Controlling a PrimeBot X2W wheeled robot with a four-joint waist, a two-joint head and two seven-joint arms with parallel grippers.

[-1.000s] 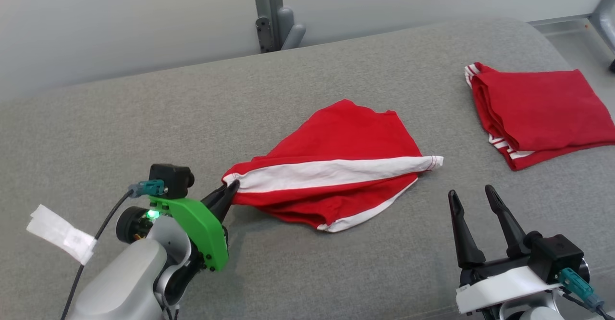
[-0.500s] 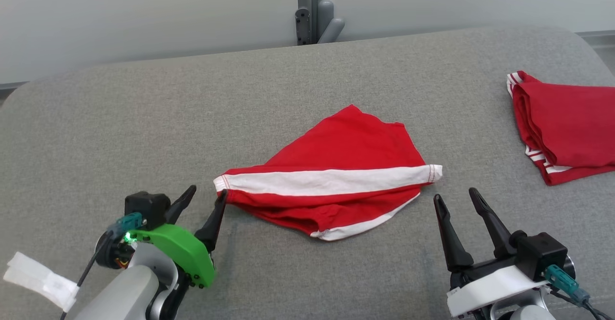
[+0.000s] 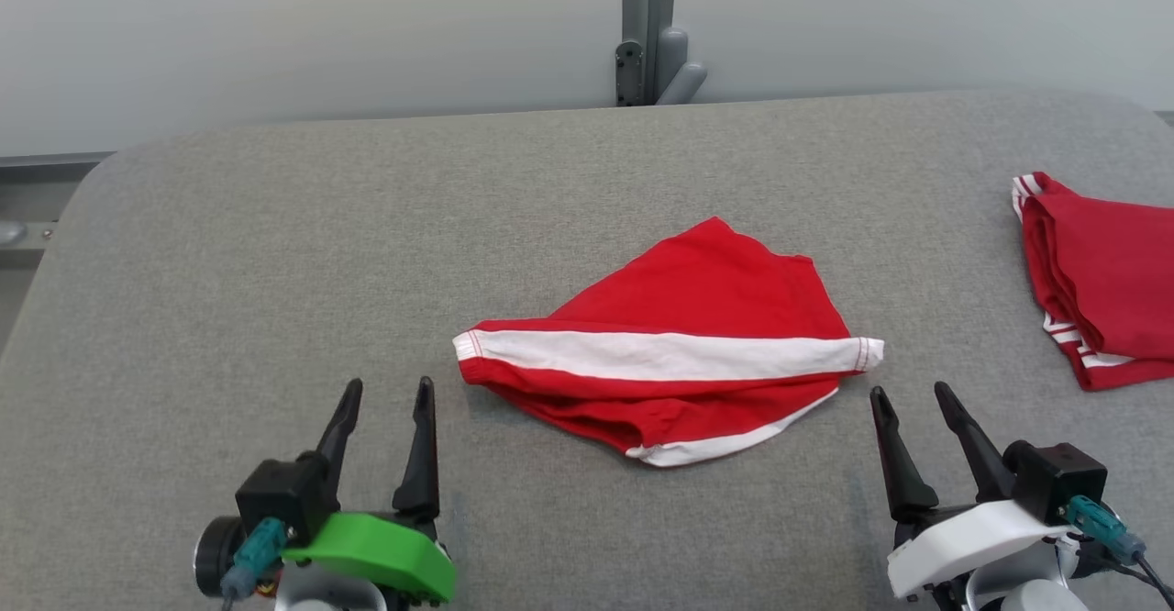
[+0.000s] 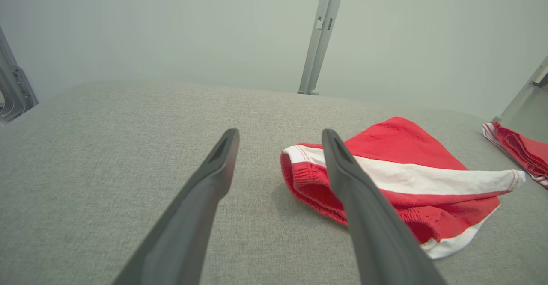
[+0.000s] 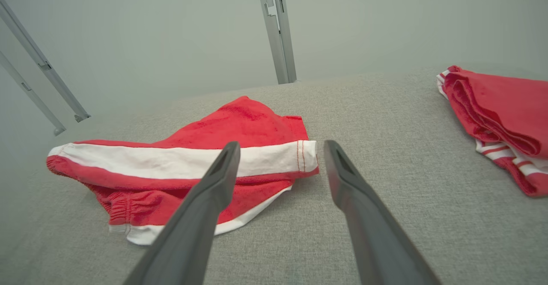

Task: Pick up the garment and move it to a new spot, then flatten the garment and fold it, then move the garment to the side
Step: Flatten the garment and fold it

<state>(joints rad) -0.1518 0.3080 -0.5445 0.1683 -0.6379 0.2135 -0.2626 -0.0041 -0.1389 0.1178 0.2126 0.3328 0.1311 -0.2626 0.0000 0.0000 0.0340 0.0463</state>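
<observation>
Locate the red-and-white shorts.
Head view: the shorts lie centred on the grey cushion, just beyond the left tool and right tool, left of a folded red garment.

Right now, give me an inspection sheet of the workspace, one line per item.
Surface: grey fabric surface, smooth.
Job's things: red garment with white stripe, crumpled at centre, touched by nothing.
Clutter: folded red garment at the right edge.
Grippers: left gripper open, empty, beside the garment's left end; right gripper open, empty, beside its right end.
Cables: left wrist cable and right wrist cable, teal plugs.
Surroundings: grey metal post, pale wall.
</observation>
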